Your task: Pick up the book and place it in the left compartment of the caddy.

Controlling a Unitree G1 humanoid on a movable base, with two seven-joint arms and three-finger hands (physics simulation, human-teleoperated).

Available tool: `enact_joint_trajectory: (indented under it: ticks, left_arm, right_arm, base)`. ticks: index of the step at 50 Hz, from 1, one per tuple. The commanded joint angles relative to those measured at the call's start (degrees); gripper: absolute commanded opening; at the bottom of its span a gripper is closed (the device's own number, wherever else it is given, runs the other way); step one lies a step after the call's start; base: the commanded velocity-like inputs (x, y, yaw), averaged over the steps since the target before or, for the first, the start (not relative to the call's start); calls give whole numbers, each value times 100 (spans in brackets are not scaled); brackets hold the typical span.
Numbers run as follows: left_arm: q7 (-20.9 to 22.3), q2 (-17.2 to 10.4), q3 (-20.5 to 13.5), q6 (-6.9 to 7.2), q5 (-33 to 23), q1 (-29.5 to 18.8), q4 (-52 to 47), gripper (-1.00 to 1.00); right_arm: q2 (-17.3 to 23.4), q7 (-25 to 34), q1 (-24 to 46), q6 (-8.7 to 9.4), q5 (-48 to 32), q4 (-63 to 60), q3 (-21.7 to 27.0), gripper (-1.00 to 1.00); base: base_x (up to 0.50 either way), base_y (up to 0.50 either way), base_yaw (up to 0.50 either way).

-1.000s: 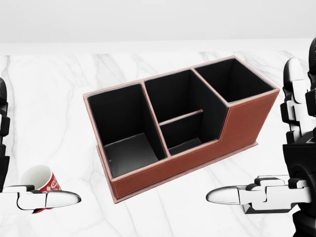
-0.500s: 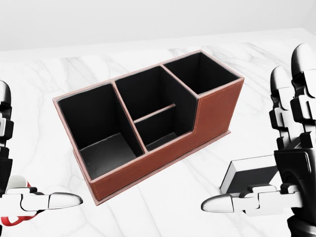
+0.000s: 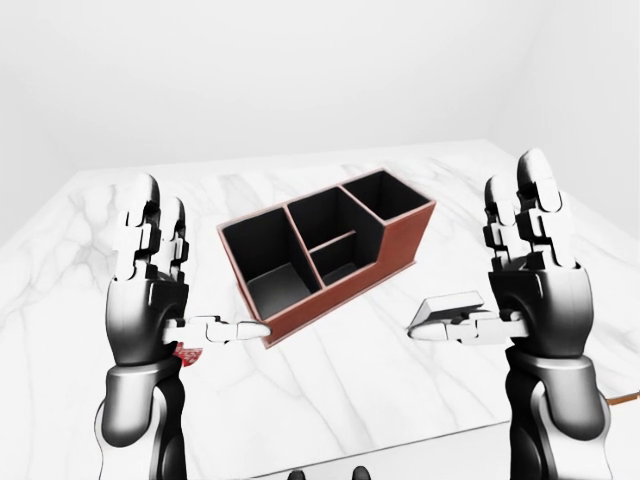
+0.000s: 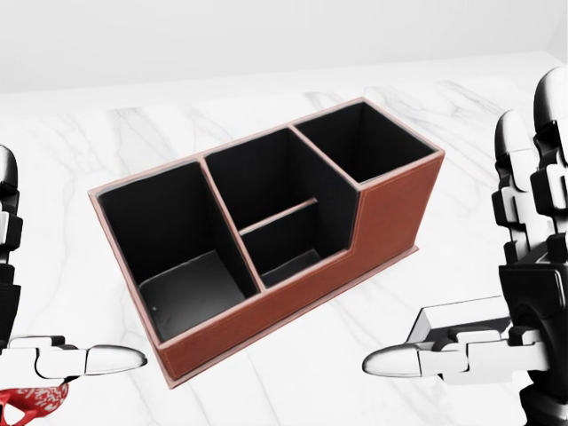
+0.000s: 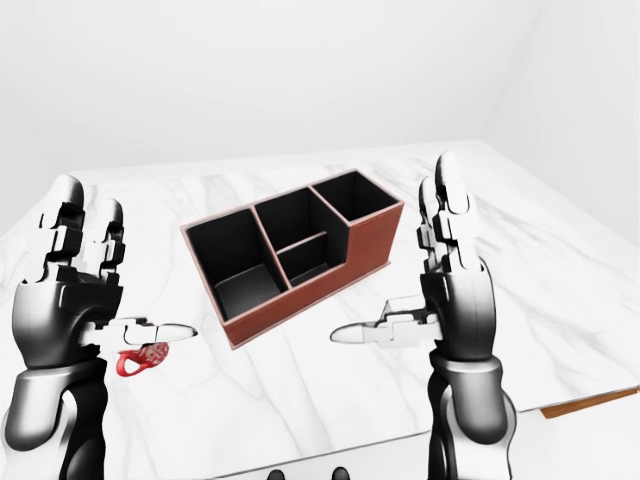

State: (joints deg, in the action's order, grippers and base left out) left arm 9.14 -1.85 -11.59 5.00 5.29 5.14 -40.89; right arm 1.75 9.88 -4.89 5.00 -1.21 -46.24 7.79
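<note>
Approach step: brown leather three-compartment caddy (image 4: 266, 235) empty; grey flat book (image 3: 452, 305) right of caddy, under spread, empty right hand (image 3: 530, 290). Left hand (image 3: 150, 290) spread, empty. Next: descend, grasp book.

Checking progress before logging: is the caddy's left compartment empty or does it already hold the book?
Empty. The left compartment of the caddy shows only its bare dark floor.

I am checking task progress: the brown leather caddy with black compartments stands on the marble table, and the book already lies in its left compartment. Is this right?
Not quite. The brown leather caddy does stand on the marble table, but its left compartment is empty in the head view. The pale book lies on the table beside the right hand.
</note>
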Motion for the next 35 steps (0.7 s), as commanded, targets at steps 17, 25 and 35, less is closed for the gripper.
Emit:
enact_joint_trajectory:
  ticks: [17, 25, 35]
  left_arm:
    - [9, -4, -13, 0, 4, -4, 38, 100]
    - [34, -52, -130, 0, 106, -94, 140, 100]
    - [28, -165, -367, 0, 367, -232, 309, 100]
  right_arm:
    - [29, 85, 17, 0, -110, 293, 84, 100]
    - [522, 967, -88, 0, -1171, 108, 382, 100]
    - [481, 2414, -195, 0, -2980, -53, 799, 100]
  base:
    - [11, -2, 0]
    - [0, 0, 0]
    - [0, 0, 0]
